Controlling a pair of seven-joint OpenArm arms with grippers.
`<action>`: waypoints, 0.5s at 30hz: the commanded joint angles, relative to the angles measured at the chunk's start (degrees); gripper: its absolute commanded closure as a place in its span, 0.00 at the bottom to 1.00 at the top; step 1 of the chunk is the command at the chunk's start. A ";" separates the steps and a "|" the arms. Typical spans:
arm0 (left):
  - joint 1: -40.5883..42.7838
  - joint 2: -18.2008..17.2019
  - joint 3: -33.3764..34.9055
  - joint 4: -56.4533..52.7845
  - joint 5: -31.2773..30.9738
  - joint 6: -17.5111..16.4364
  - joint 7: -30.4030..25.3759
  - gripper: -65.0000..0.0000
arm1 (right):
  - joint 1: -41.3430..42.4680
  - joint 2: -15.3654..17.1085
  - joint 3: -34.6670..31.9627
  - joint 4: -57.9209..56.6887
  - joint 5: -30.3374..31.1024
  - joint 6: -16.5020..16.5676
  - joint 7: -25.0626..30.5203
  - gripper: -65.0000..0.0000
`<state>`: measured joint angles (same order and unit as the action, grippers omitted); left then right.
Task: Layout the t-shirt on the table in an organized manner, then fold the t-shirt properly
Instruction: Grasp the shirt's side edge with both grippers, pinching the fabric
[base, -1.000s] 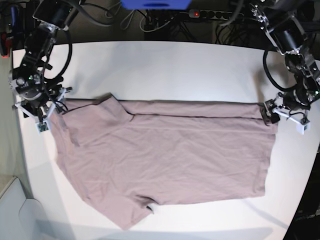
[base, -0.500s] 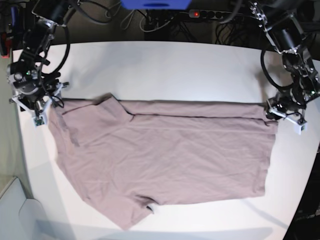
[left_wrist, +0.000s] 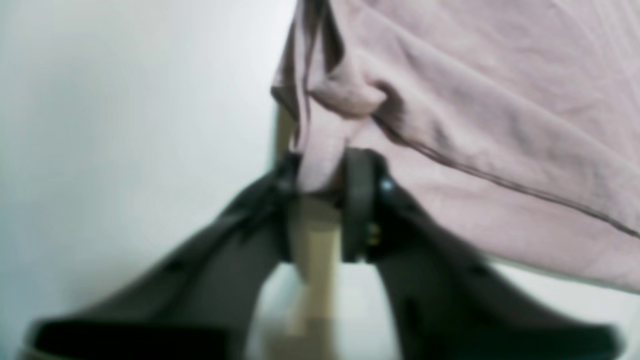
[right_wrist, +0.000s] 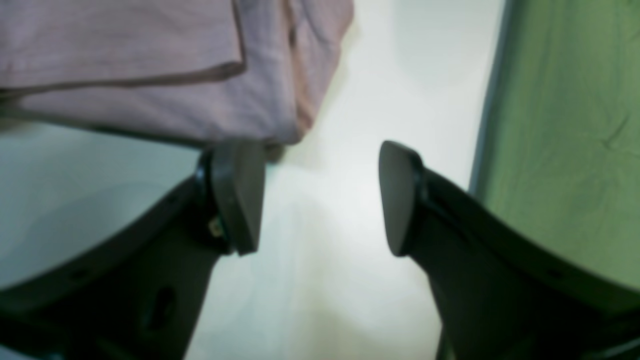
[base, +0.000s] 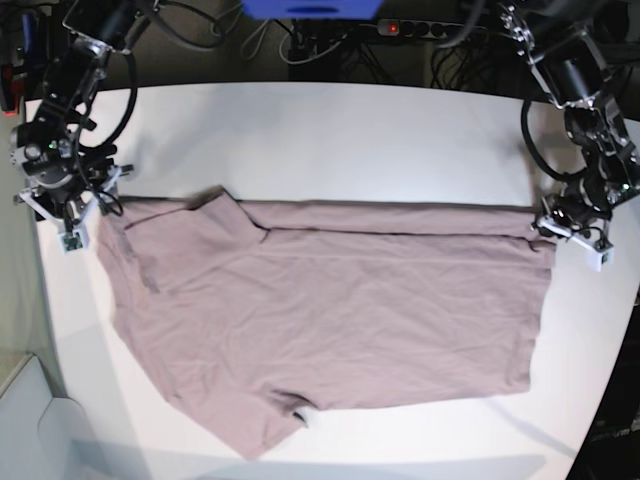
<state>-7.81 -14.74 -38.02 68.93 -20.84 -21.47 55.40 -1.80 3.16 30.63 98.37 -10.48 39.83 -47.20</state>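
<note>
Left pincer (left_wrist: 320, 175): clamped on bunched corner of dusty mauve, thin-fabric short-sleeved t-shirt (base: 330, 310). Right pincer (right_wrist: 320, 197): jaws wide apart, empty, just beside shirt's opposite corner. Shirt: spread flat, mid smooth white surface (base: 330, 140).

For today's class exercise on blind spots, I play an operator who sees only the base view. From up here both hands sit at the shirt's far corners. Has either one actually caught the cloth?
Observer: The left hand has. Its wrist view shows it shut on a bunched fold of the t-shirt.
Operator: And the other one?
Observer: The right hand is open, with only bare table between its fingers.
Operator: How near is it to the cloth?
Observer: One of its fingers sits right at the shirt's folded corner, which lies flat, not gripped.
</note>
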 joint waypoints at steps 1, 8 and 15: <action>-1.02 -1.13 -0.09 0.83 -0.57 -0.02 -0.85 1.00 | 0.70 0.67 0.00 1.11 0.41 0.17 1.00 0.44; -1.02 -1.04 -0.09 0.92 -0.57 -0.11 -0.58 1.00 | 0.62 0.58 0.00 1.11 0.33 0.17 0.74 0.43; -0.49 -0.95 -0.27 1.54 -1.01 -0.37 -0.23 1.00 | 0.53 0.49 0.00 0.75 0.33 0.17 0.74 0.39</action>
<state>-7.38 -14.72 -38.09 69.32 -21.19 -21.67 55.88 -1.83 3.14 30.59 98.35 -10.48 39.83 -47.40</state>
